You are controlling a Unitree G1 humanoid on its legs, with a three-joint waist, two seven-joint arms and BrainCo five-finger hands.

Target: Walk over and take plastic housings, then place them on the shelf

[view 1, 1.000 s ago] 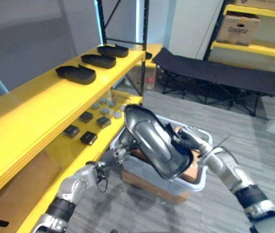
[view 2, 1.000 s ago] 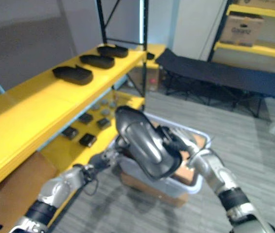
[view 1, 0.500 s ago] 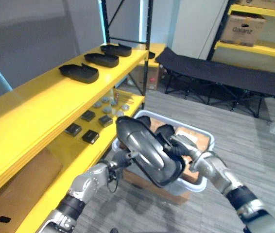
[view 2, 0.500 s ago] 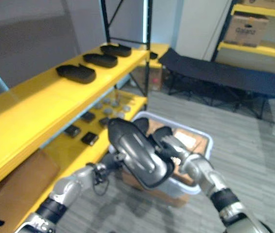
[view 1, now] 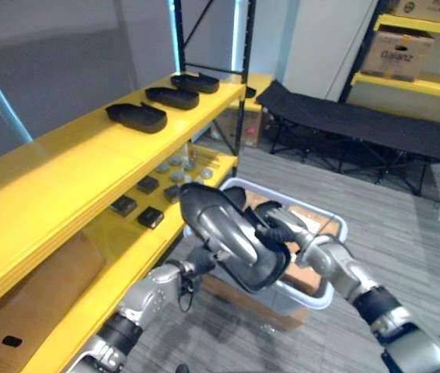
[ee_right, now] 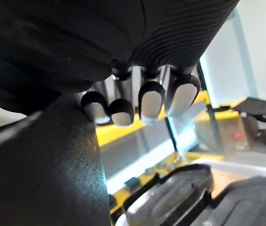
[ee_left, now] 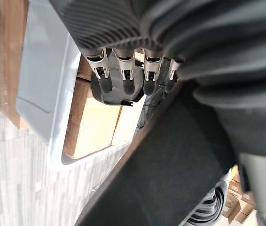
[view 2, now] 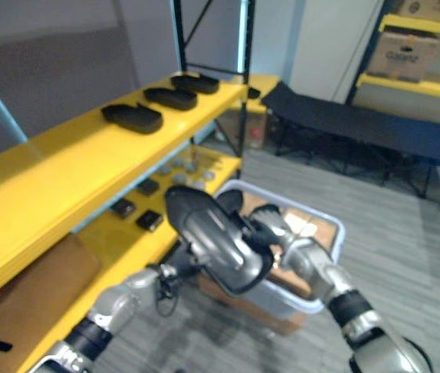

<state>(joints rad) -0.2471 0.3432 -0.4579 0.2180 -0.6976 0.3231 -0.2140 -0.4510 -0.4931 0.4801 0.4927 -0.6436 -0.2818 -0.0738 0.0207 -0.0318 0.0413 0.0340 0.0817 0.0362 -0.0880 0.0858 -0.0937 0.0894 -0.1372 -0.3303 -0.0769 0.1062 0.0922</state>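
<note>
The right hand holds one dark plastic housing (view 1: 232, 233) in the air above a pale bin (view 1: 319, 296), just beside the yellow shelf (view 1: 72, 167). In the eye views the right hand (view 1: 286, 231) curls over the housing's far right rim, while the left hand (view 1: 197, 264) sits mostly tucked under its lower end. The left wrist view fills that in: the fingers (ee_left: 125, 75) are spread open by the housing's dark side, with the bin's wall (ee_left: 43, 70) and a brown board inside it beyond. The right wrist view shows its own fingers (ee_right: 150, 101) hooked round the housing's edge and more dark housings (ee_right: 170, 193) lying in the bin. Three housings (view 1: 172, 97) lie in a row on the shelf top.
</note>
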